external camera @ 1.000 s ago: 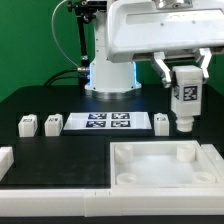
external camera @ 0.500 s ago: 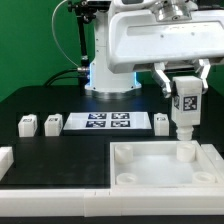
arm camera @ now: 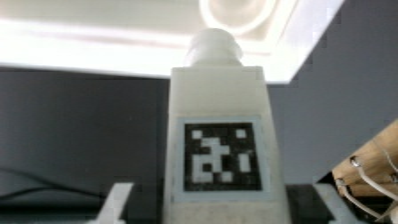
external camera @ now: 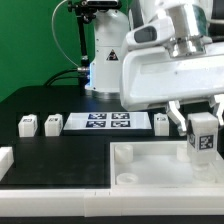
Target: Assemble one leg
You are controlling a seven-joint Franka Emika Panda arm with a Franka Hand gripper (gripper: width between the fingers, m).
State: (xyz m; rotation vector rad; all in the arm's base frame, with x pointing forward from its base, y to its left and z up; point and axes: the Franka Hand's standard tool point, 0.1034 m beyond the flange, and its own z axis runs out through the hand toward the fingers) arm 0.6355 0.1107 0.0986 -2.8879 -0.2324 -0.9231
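Black tabletop (external camera: 55, 100) held a spare leg (external camera: 28, 125) and a second spare leg (external camera: 52, 124) at the exterior view's left, then the marker board (external camera: 95, 122), then a third spare leg (external camera: 162, 123) just beside it. Farthest right, the gripper (external camera: 203, 123) clamped the leg (external camera: 203, 140) upright, tag (arm camera: 221, 155) facing me, above a near corner socket of the white tray (external camera: 150, 172)

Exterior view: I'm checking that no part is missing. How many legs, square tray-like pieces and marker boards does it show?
Legs: 4; three loose, one leg in the pincer
Square tray-like piece: 1
Marker board: 1
Total: 6
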